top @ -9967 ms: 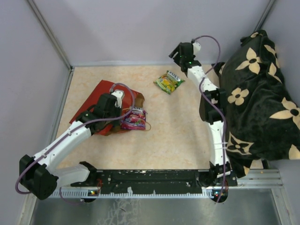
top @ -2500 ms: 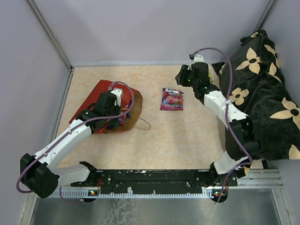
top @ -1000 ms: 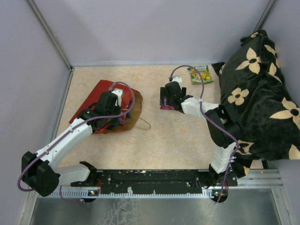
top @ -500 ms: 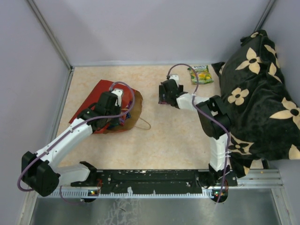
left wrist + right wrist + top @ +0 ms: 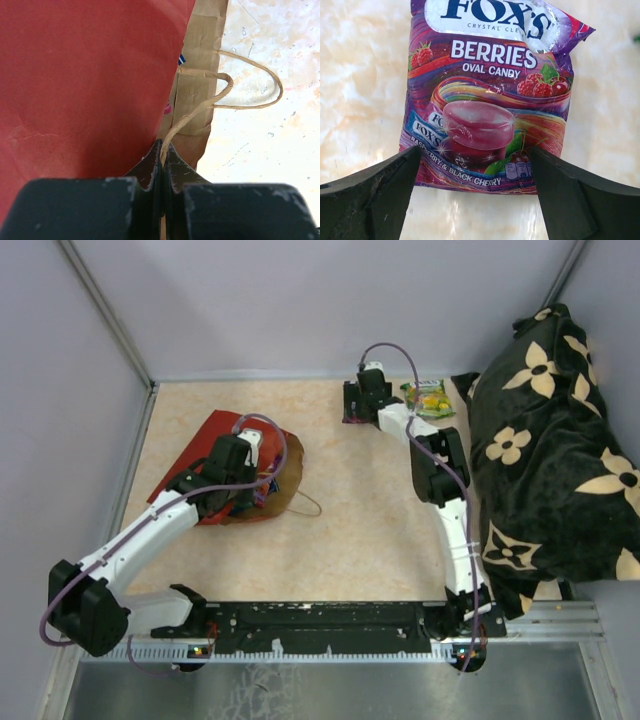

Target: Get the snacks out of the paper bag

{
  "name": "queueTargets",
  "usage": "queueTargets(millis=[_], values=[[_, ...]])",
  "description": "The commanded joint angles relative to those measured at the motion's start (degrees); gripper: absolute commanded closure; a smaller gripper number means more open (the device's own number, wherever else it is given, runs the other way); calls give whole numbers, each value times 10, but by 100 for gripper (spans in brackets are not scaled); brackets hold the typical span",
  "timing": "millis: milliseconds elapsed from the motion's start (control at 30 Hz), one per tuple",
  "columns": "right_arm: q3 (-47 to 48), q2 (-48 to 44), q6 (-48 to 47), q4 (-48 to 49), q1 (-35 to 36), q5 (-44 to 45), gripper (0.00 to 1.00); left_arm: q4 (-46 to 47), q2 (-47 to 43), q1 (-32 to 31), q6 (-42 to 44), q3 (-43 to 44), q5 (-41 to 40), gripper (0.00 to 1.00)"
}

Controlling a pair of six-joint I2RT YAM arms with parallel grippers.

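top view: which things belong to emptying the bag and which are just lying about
Job: paper bag; purple packet; green packet; left tool, shut on the bag's handle; right tool, open over the purple packet.
Lying about: flower cloth.

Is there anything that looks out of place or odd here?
Yes. The paper bag lies on its side, its handle pinched in the left gripper. A black flowered cloth is heaped on the right, apart from the snacks.
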Motion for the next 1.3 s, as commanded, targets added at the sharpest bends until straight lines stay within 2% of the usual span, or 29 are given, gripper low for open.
queueTargets(millis=[0,67,167,367,433,500,600,633,700,833,1033,1133,1267], values=[[110,76,-61,-75,-10,-36,9,1,5,9,11,-5,-2,97],[142,90,-69,-91,-11,-35,9,2,8,13,12,-4,0,97],[136,66,-70,-84,-11,-34,3,3,9,20,15,-1,6,97],[82,-71,-64,-8,-11,-15,1,3,5,23,15,0,16,97],[62,-129,-30,6,-11,-27,1,3,-1,23,13,2,16,97],[-22,-213,53,67,-11,-81,1,3,-9,23,11,3,12,97],[-327,-366,264,307,-2,-204,1,3,-22,24,7,8,4,97],[-396,-392,325,373,9,-222,2,3,-25,24,5,11,0,97],[-489,-418,397,444,49,-219,7,1,-31,25,-6,16,-21,99],[-590,-402,505,543,157,-180,16,-8,-41,25,-34,24,-91,100],[-601,-290,619,663,249,-135,27,-25,-58,26,-75,33,-163,100],[-573,-245,637,672,267,-127,28,-23,-70,27,-84,40,-172,100],[-507,-203,624,618,281,-126,27,-24,-73,27,-76,65,-188,100]])
